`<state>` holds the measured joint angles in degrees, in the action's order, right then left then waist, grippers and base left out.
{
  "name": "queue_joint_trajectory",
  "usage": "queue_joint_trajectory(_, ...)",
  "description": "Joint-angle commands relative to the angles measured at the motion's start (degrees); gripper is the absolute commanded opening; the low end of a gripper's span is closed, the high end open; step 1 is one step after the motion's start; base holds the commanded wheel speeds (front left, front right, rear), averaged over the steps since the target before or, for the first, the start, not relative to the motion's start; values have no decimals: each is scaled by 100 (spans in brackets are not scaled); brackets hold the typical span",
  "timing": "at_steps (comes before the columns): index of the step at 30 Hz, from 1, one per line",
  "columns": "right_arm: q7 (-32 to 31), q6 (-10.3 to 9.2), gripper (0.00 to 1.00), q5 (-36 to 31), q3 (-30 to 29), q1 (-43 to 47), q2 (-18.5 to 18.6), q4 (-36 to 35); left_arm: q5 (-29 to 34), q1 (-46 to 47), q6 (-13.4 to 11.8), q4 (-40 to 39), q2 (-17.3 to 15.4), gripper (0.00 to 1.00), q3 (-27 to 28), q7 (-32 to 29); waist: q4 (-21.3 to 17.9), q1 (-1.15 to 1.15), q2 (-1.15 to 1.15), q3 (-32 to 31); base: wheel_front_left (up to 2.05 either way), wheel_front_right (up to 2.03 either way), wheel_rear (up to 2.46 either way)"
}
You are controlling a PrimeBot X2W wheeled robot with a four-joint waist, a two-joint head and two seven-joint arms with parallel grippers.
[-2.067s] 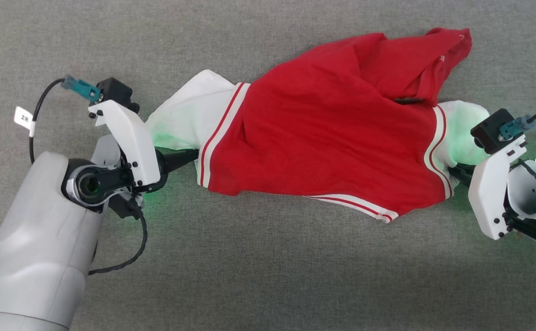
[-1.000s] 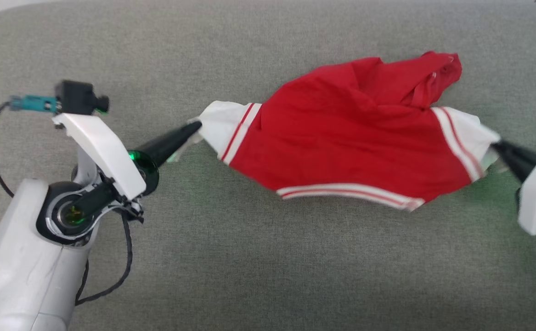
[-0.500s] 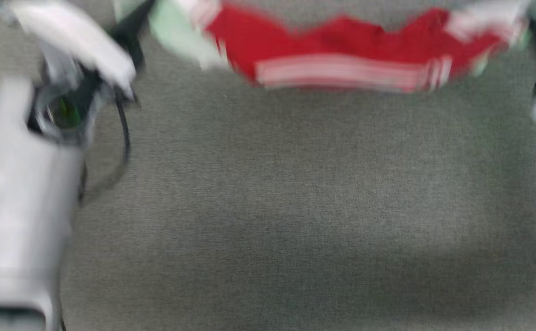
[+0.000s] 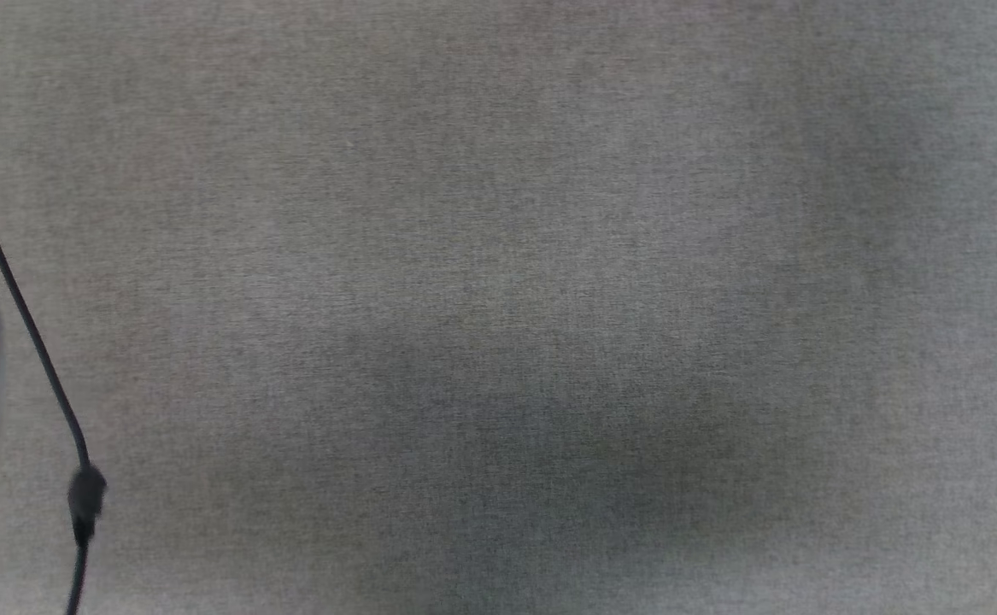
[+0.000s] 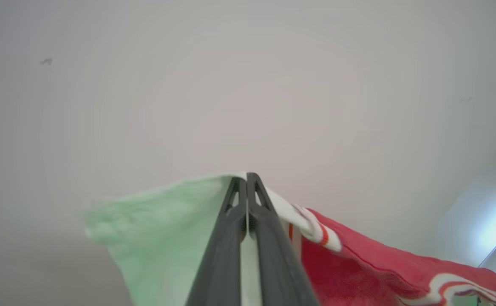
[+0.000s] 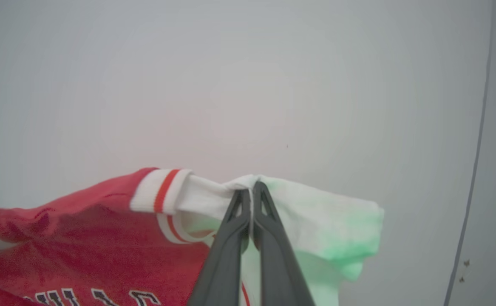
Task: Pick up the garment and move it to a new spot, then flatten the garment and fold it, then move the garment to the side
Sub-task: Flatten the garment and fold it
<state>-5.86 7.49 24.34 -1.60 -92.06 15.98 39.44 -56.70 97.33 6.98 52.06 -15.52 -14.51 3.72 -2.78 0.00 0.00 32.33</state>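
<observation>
At opposite ends of the garment (image 5: 358, 267), left gripper (image 5: 246, 175) and right gripper (image 6: 252, 185) clamp its cloth, apparently held aloft

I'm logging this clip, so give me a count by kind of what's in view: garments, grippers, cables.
garment: 1
grippers: 2, the left gripper and the right gripper, each shut on the garment
black cable: 1
Total: 4

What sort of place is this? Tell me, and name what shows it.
Probably an indoor robot test room: a grey fabric surface, a bare pale wall or ceiling behind the garment, and a black cable.
</observation>
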Motion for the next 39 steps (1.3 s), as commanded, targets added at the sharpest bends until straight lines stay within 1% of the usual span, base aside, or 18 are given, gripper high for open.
queue_joint_trajectory(1,111,-1,0,-64,-26,-116,-39,111,57,155,10,57,-2,0,-2,116,-30,0,0,15,0,0,0)
queue_joint_trajectory(5,540,-1,0,-230,-84,-728,-117,752,-11,722,51,317,66,0,67,706,-58,0,0,-16,0,0,0)
queue_joint_trajectory(7,715,-1,0,-204,6,-830,-174,1013,-228,695,53,211,132,0,77,846,-105,0,0,-95,0,0,0)
queue_joint_trajectory(8,772,-1,0,-182,43,-898,-128,1105,-348,643,54,151,173,0,70,833,-93,0,0,-97,0,0,0)
queue_joint_trajectory(10,821,-1,0,-139,215,-854,-87,1279,-447,391,56,66,165,0,-123,769,-40,0,0,-95,0,0,0)
queue_joint_trajectory(13,849,0,0,-20,623,-461,-41,1394,-753,-65,57,-154,157,0,-330,581,8,0,0,-121,0,0,0)
queue_joint_trajectory(15,826,0,0,133,913,-113,37,1328,-1097,-459,57,-414,114,0,-432,381,22,0,0,-149,0,0,0)
queue_joint_trajectory(16,804,0,0,240,1076,102,83,1251,-1165,-737,57,-585,54,0,-558,241,28,0,0,-166,0,0,0)
queue_joint_trajectory(18,737,-1,0,351,1556,674,247,1036,-1493,-1415,57,-956,-149,0,-692,105,34,0,0,-227,0,0,0)
queue_joint_trajectory(20,699,-1,0,610,1939,1295,435,743,-1770,-2129,53,-1313,-321,0,-800,7,65,0,0,-329,0,0,0)
queue_joint_trajectory(22,587,-1,0,942,2165,1923,655,417,-2120,-2861,53,-1619,-432,0,-845,-101,118,0,0,-464,0,0,0)
queue_joint_trajectory(25,348,-1,0,1503,2376,3001,1055,-146,-2456,-4066,54,-2068,-613,0,-1025,-157,203,0,0,-696,0,0,0)
queue_joint_trajectory(27,177,-1,0,1786,2475,3703,1298,-571,-2537,-4824,53,-2353,-744,0,-1231,-213,236,0,0,-852,0,0,0)
queue_joint_trajectory(30,-41,-1,0,2103,2427,4698,1645,-1243,-2637,-5841,54,-2769,-957,0,-1494,-215,273,0,0,-1060,0,0,0)
queue_joint_trajectory(33,-320,-1,0,2147,2319,5653,1930,-1868,-2696,-6675,54,-3143,-1169,0,-1712,-115,295,0,0,-1220,0,0,0)
queue_joint_trajectory(36,-618,-1,0,2224,2031,6509,2063,-2505,-2655,-7296,54,-3455,-1415,0,-1832,79,322,0,0,-1360,0,0,0)
queue_joint_trajectory(39,-840,-1,0,2074,1556,7308,2107,-3079,-2593,-7793,54,-3736,-1599,0,-1876,375,330,0,0,-1447,0,0,0)
